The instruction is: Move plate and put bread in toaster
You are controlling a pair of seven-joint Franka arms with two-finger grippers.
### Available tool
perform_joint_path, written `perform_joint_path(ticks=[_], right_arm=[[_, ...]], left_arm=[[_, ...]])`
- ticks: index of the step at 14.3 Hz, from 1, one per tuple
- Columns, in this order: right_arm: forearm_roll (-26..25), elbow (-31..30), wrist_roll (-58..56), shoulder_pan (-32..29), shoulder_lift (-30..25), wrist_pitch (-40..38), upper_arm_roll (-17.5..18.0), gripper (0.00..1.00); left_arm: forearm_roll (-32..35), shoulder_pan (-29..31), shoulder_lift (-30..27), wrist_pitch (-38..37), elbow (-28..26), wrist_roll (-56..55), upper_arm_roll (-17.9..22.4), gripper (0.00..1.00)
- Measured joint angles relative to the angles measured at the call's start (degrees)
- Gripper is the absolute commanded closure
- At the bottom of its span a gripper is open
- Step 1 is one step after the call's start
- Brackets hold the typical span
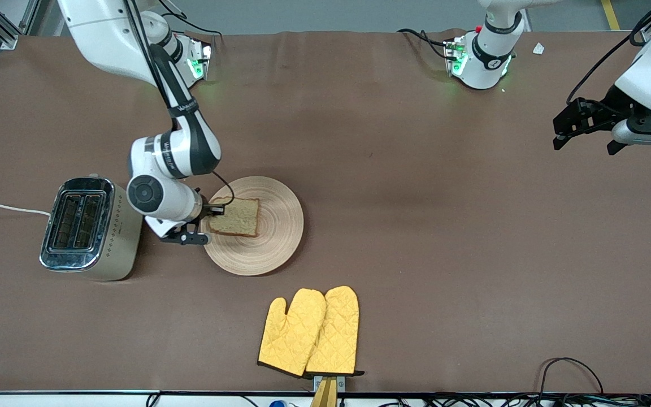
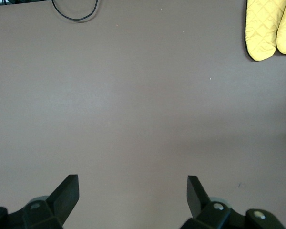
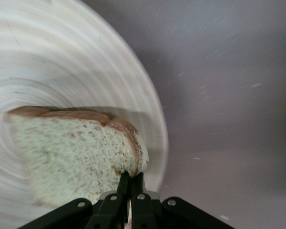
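The pale beige plate [image 1: 269,237] lies on the brown table beside the toaster [image 1: 85,229], toward the right arm's end. The bread [image 1: 237,217] lies on the plate's toaster-side half. My right gripper [image 1: 216,211] is shut on the bread's corner at the plate's rim; in the right wrist view its fingers [image 3: 131,183] pinch the crust of the bread [image 3: 71,152] over the plate [image 3: 76,67]. The toaster's two slots are empty. My left gripper [image 1: 585,127] is open and empty, held up over the left arm's end of the table; it [image 2: 132,191] sees bare table.
A pair of yellow oven mitts [image 1: 309,332] lies nearer to the front camera than the plate, close to the table's edge; it shows in the left wrist view [image 2: 269,28]. The toaster's white cord [image 1: 3,207] runs off the table's end.
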Motion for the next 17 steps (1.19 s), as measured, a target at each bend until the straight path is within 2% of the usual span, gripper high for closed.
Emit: perform_joint_path(ticks=[2, 5, 7, 10, 12, 14, 17], right_arm=[[-7.8, 8.0, 1.1, 0.3, -0.7, -9.6, -0.3, 1.00], [-24.0, 17.1, 2.1, 2.2, -1.1, -23.4, -0.2, 1.00], [-33.9, 19.7, 2.1, 2.9, -1.3, -29.2, -0.2, 1.00], [-48.1, 20.3, 2.3, 2.9, -1.6, -36.3, -0.3, 0.99], [-52.9, 20.2, 4.4, 2.7, -1.5, -38.1, -0.7, 0.99], [-57.0, 18.7, 11.2, 2.4, -1.2, -38.4, -1.0, 1.00], [-59.4, 14.4, 18.8, 1.8, -0.3, -37.2, -1.1, 1.00]], left_arm=[[0.0, -3.3, 0.0, 0.0, -0.1, 0.0, 3.5, 0.00], [0.0, -3.8, 0.0, 0.0, -0.2, 0.0, 3.9, 0.00], [0.0, -3.8, 0.0, 0.0, -0.2, 0.0, 3.9, 0.00], [0.0, -3.8, 0.1, 0.0, -0.2, 0.0, 3.9, 0.00], [0.0, -3.8, 0.1, 0.0, -0.2, 0.0, 4.0, 0.00], [0.0, -3.8, 0.1, 0.0, -0.2, 0.0, 4.1, 0.00], [0.0, -3.7, 0.1, 0.0, -0.2, 0.0, 4.1, 0.00]])
